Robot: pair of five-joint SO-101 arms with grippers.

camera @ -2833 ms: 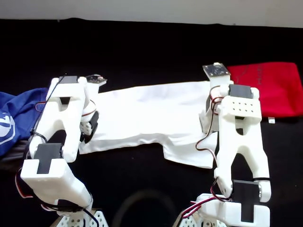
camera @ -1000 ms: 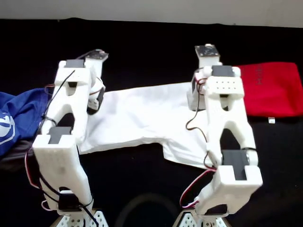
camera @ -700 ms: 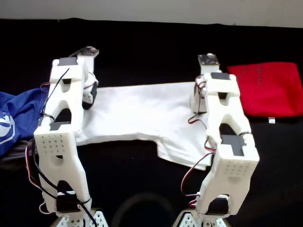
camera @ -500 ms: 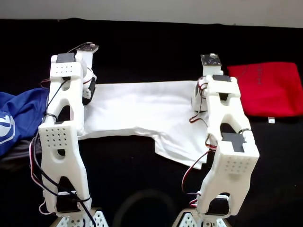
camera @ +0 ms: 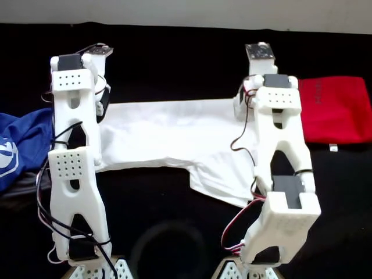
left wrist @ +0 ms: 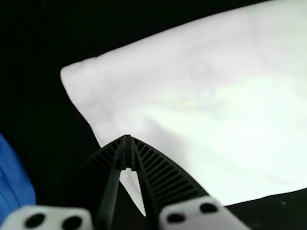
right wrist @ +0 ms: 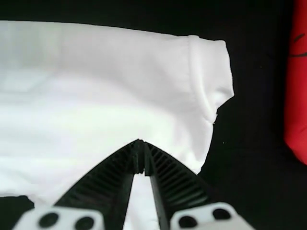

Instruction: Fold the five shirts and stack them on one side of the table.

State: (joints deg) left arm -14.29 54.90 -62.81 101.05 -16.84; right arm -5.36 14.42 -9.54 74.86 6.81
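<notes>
Both arms reach farther than a moment ago. Left gripper [left wrist: 126, 142] and right gripper [right wrist: 141, 145]: jaws closed at white shirt's [camera: 174, 133] far corners. Shirt lies flatter; already folded in half lengthwise.

Left arm [camera: 72, 168], right arm [camera: 282, 133] outstretched, jaws closed

You had the white shirt [camera: 174, 139] folded in half lengthwise across the table's middle, a flap jutting toward the near side. The red shirt [camera: 337, 107] lay folded at far right, and the blue shirt [camera: 20, 145] was crumpled at the left edge.
</notes>
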